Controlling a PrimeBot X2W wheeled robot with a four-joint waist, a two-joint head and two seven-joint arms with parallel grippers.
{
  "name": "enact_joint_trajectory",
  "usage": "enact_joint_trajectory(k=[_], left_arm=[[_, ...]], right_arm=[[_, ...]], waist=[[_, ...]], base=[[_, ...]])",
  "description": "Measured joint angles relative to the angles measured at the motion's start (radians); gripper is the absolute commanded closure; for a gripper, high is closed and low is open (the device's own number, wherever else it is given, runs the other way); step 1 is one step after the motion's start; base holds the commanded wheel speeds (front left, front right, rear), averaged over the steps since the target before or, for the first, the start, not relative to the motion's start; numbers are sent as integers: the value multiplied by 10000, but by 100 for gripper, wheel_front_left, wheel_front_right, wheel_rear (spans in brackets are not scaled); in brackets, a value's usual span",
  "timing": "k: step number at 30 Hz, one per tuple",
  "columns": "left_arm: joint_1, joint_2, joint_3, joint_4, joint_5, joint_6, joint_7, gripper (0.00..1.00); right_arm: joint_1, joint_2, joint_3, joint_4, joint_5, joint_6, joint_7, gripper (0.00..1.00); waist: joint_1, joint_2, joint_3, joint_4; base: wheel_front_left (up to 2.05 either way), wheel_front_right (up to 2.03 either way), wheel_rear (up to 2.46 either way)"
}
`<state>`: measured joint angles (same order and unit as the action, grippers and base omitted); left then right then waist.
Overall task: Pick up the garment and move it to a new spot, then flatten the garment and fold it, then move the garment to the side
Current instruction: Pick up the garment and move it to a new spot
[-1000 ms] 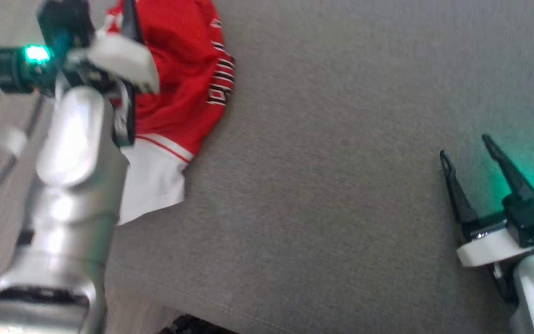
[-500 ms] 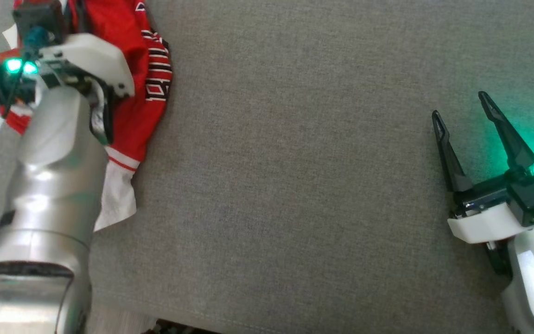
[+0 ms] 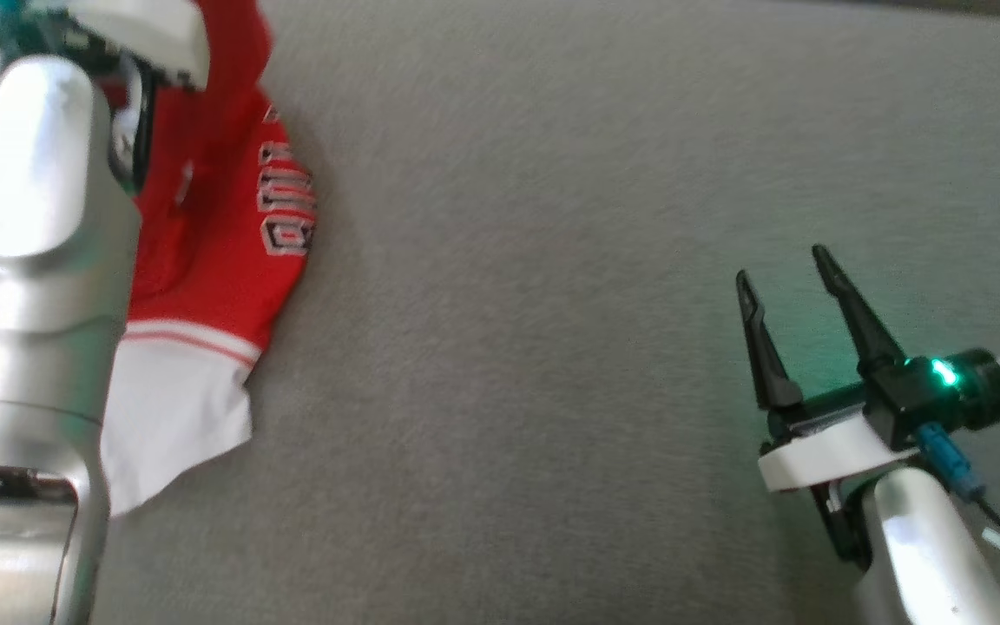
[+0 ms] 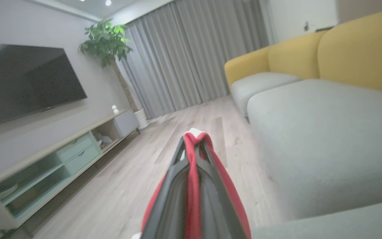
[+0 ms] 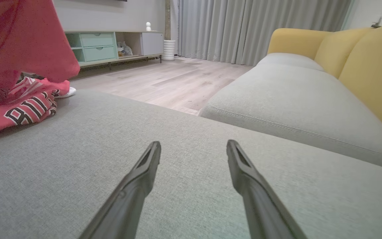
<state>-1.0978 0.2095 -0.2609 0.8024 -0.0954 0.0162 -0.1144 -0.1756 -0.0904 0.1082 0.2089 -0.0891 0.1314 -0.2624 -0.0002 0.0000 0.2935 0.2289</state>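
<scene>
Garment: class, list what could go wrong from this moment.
1. The left gripper pinches just a thin fold of the garment, so it may slip out when lifted.
2. Most of it lies by the edge of the cushion and could slide to the floor; the open right gripper is far off.

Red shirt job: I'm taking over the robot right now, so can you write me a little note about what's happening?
The left gripper is shut on a fold of the garment, with red cloth pinched between its fingers.
The right gripper is open and holds nothing, low over the grey seat cushion.
The garment is at the cushion's left edge: the top part is pulled up by the grip, the rest is rumpled on the cushion.
Done: garment gripped and partly raised.
Left: carry it to a new spot, flatten it, fold it, move it aside.
</scene>
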Motion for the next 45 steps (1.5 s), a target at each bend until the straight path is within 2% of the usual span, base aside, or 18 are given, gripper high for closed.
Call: enact_joint_trajectory(k=[3, 8, 13, 17, 21, 26, 27, 29, 30, 31, 32, 36, 39, 40, 42, 45], left_arm=[[-51, 63, -155, -1035, -4, -362, 420, 100], [-31, 136, -384, -2696, -196, -775, 1258, 100], [42, 278, -683, -3799, -288, -930, 2088, 100], [446, 291, -955, -4107, -313, -978, 2288, 100], [1452, -81, -1563, -4128, -468, -1055, 2201, 100], [3481, -1047, -2901, -3900, -637, -1193, 1705, 100], [3957, -1250, -3170, -3722, -771, -1223, 1461, 97], [4808, -1436, -3703, -3239, -809, -1223, 934, 83], [5203, -1482, -3881, -2970, -882, -1223, 642, 69], [5538, -1486, -4042, -2729, -1007, -1220, 343, 0], [5803, -1486, -4263, -2477, -1026, -1185, 21, 0], [6151, -1536, -4836, -2192, -1281, -562, -1091, 0], [6280, -1555, -5049, -2428, -2130, 257, -1269, 0], [6585, -1565, -5093, -2638, -2491, 941, -1356, 0], [7002, -1532, -5120, -2953, -2665, 1214, -1367, 0], [7695, -1572, -4890, -4126, -2406, 1461, -1379, 0]], right_arm=[[171, 221, -40, 88, 0, 0, 0, 0], [575, 313, -96, 150, 205, 0, 0, 0], [651, 336, 33, 33, 905, 0, 0, 0], [640, 347, 219, -73, 1191, 0, 0, 0], [633, 351, 232, -140, 1398, 0, 0, 0], [629, 351, 203, -148, 1670, 0, 0, 0], [629, 351, 180, -146, 1724, 0, 0, 0], [625, 353, 155, -113, 1770, 0, 0, 0], [616, 360, 150, -94, 1770, 0, 0, 0], [611, 368, 144, -75, 1770, 0, 0, 0], [610, 378, 136, -44, 1770, 0, 0, 0], [610, 399, 36, 6, 1687, 0, 0, 0], [629, 414, -50, 59, 1499, 0, 0, 0], [664, 416, -121, 105, 1383, 0, 0, 0], [715, 418, -167, 127, 1294, 0, 2, 0], [984, 420, -268, 144, 1141, 0, 2, 0]], waist=[[-2, 0, -564, -478], [-1, 0, -1235, -1661], [0, 0, -1643, -3060], [0, 0, -1758, -4252], [1, 0, -1696, -5355], [1, 0, -1317, -6344], [1, 0, -1178, -6445], [4, 0, -904, -6554], [5, 0, -786, -6577], [4, 0, -694, -6571], [5, 0, -637, -6521], [4, 0, -613, -6112], [2, 0, -788, -5656], [2, 0, -964, -5334], [2, 0, -1183, -5023], [1, 0, -1541, -4522]], base=[[0, 0, 0], [0, 0, 0], [0, 0, 0], [0, 0, 0], [0, 0, 0], [0, 0, 0], [0, 0, 0], [0, 0, 0], [0, 0, 0], [0, 0, 0], [0, 0, 0], [0, 0, 0], [0, 0, 0], [0, 0, 0], [0, 0, 0], [0, 0, 0]])
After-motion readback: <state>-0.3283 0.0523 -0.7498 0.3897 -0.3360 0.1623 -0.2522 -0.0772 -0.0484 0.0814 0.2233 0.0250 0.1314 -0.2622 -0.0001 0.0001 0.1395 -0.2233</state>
